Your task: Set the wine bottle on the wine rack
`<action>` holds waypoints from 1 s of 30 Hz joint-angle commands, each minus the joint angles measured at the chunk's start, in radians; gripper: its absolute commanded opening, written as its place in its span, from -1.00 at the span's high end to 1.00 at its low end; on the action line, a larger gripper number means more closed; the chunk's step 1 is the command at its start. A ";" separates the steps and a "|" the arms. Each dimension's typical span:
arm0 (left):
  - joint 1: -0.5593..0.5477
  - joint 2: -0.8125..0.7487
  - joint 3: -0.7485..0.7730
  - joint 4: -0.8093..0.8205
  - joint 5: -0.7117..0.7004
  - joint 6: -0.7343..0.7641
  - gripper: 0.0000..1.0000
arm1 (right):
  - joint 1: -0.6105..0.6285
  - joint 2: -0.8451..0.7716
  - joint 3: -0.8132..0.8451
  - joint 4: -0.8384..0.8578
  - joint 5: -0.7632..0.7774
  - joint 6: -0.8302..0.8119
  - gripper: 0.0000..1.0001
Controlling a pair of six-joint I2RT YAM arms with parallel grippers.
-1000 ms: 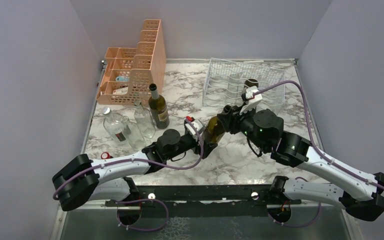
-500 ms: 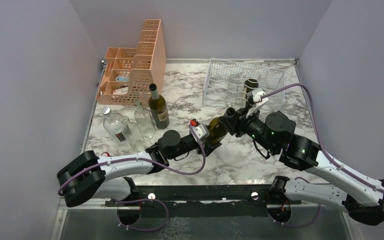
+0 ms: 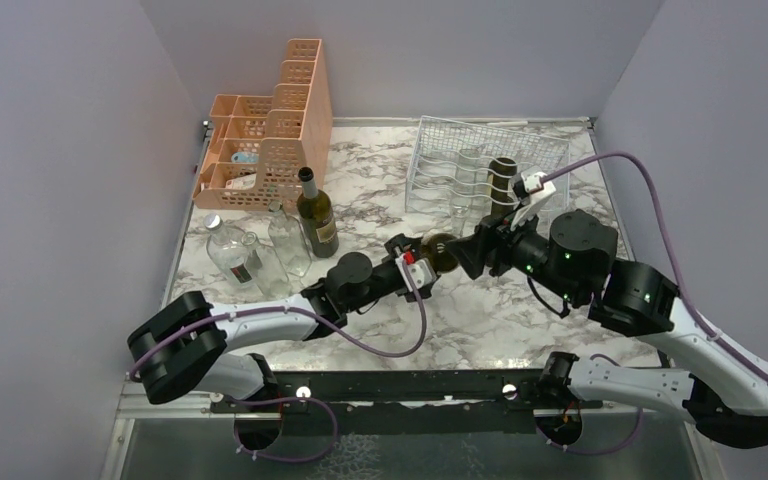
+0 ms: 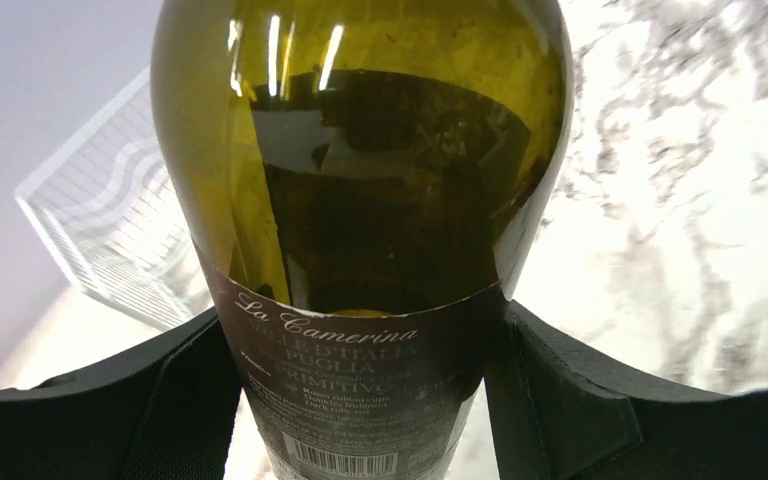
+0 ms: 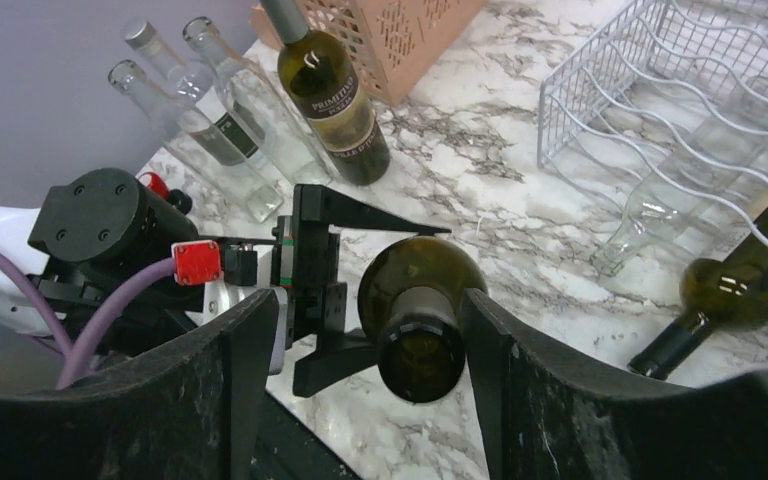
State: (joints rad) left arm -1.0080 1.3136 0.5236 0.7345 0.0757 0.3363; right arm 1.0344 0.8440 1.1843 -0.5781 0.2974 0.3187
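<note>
Grip, left gripper point(image 3: 425, 258): clamped on the wine bottle point(image 4: 360, 200). Its fingers point(image 4: 175, 400) press the labelled body, one on each side.
Grip, right gripper point(image 5: 370, 320): released. Its fingers point(image 5: 245, 385) stand wider than the bottle's neck, which points in between them, and there is a plain gap on one side.
Location of task item: the wine bottle is aloft and steeply tilted, with its base end in the left gripper and its neck reaching up into the right gripper's open span. It is not on the wine rack point(image 3: 530, 150).
Reason for hold (judged): a grip across the wide body lets one arm carry the weight alone. The neck-up attitude does not yet suit cradles that take bottles lying down.
Rack position: ahead of the left gripper, beyond the right gripper, and apart from the held bottle.
Rack contents: a dark bottle point(image 5: 750, 290) and a clear bottle point(image 5: 675, 205) lie in the cradles just ahead of the right gripper.
Obstruction (judged): the right gripper sits between the held neck and the rack and would need to clear first. The dark bottle's neck juts out of the rack front towards both grippers.
Other items: a standing dark bottle point(image 3: 316, 215), clear glass bottles point(image 3: 230, 250) and a peach organizer point(image 3: 270, 140) are off the left gripper's outer flank, well apart from the rack side.
</note>
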 commanded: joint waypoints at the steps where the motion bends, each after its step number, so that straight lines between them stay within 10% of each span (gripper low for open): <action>1: 0.002 0.009 0.091 0.096 0.011 0.375 1.00 | 0.004 0.026 0.115 -0.243 0.078 0.070 -0.40; 13: 0.017 0.101 0.281 0.034 0.116 0.974 1.00 | 0.005 -0.011 0.206 -0.517 0.080 0.162 -0.40; 30: 0.032 0.057 0.412 -0.260 0.246 1.274 1.00 | 0.005 0.004 0.069 -0.551 0.041 0.240 -0.33</action>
State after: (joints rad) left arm -0.9764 1.4349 0.8555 0.4583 0.2596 1.5070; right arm 1.0344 0.8246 1.3033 -1.1458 0.3569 0.5354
